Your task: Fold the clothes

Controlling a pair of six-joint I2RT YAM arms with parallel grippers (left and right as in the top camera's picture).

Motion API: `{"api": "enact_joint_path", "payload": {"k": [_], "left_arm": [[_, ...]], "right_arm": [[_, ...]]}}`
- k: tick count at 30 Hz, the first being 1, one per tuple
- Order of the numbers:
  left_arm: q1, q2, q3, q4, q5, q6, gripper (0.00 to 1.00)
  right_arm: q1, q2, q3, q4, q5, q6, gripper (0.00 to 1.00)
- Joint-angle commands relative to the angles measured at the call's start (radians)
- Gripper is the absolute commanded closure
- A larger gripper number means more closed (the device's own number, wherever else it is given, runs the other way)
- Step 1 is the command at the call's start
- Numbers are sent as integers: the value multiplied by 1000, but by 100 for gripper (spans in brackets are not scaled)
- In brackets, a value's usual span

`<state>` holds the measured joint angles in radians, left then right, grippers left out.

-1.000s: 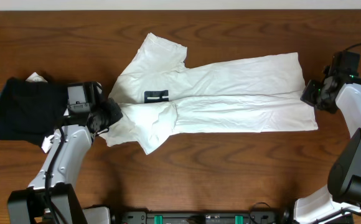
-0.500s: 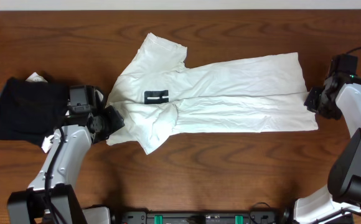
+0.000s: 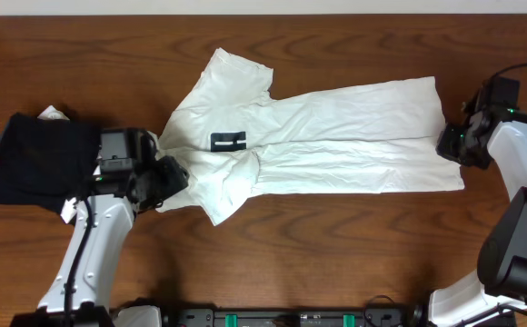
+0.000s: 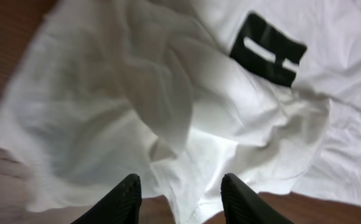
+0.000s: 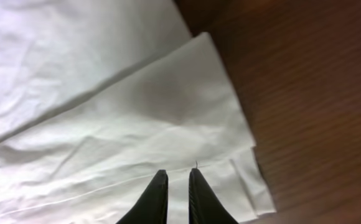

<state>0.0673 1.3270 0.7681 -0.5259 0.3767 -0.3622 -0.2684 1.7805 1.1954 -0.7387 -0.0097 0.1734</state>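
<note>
Wooden table (image 3: 336,236), white T-shirt (image 3: 336,136) centred, folded lengthwise, crosswise folds judged outstanding: left gripper (image 4: 182,196) spread over its 9 o'clock end, right gripper (image 5: 175,186) nearly closed at its 3 o'clock hem.

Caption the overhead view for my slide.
Left hand and right hand at opposite ends of a half-folded white T-shirt; black garment nearby.

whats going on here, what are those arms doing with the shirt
Two robot arms are working on a white T-shirt that lies partly folded lengthwise on the table. The left gripper hovers open over the bunched sleeve end. The right gripper is at the hem corner with its fingers nearly together; whether they pinch cloth is unclear. A black garment lies at the left end of the table.
</note>
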Motion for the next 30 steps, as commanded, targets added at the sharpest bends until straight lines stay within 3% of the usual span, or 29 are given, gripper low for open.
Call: {"api": "enact_joint_path", "payload": {"k": [1,14,25,30], "left_arm": [[-35,52,12,11,16,13,57],[-130,236,12,14,16,12,56],[-132,261,12,-27,17,-2,56],[-132,261,12,-39,118,-2,57]], "right_arm": [[18,23,1,3,-24,-33,90],[20,196,1,-8,-25,-33,91],[20,211,1,-13,-25,-33,91],[20,211,1,-13,-25,-33,91]]}}
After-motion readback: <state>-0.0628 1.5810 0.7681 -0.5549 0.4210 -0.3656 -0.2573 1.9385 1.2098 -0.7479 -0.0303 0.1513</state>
